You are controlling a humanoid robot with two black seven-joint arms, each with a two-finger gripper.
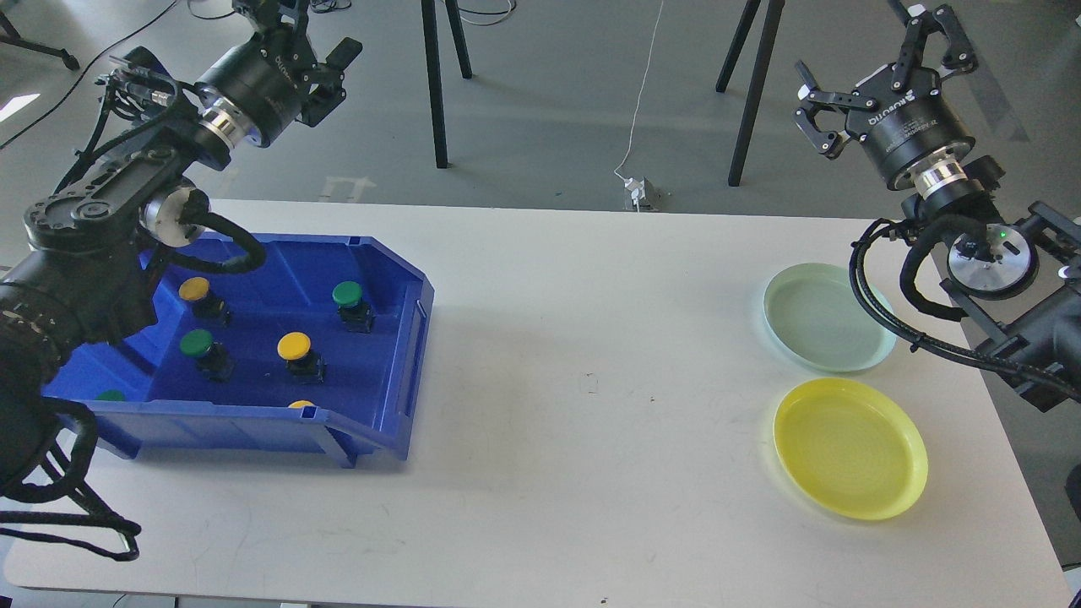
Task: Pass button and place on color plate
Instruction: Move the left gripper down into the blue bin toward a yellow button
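Round-capped buttons are sitting in the glossy blue plastic bin [397, 371]: green, green [347, 294], green [196, 342], yellow [294, 344], yellow [193, 289], yellow. Two shallow round plates, pale green [823, 317] and yellow [849, 446], are lying empty on the matte white table [591, 380]. Right gripper [878, 59] is hanging with jaws apart, holding nothing; left gripper [291, 21]: the same.
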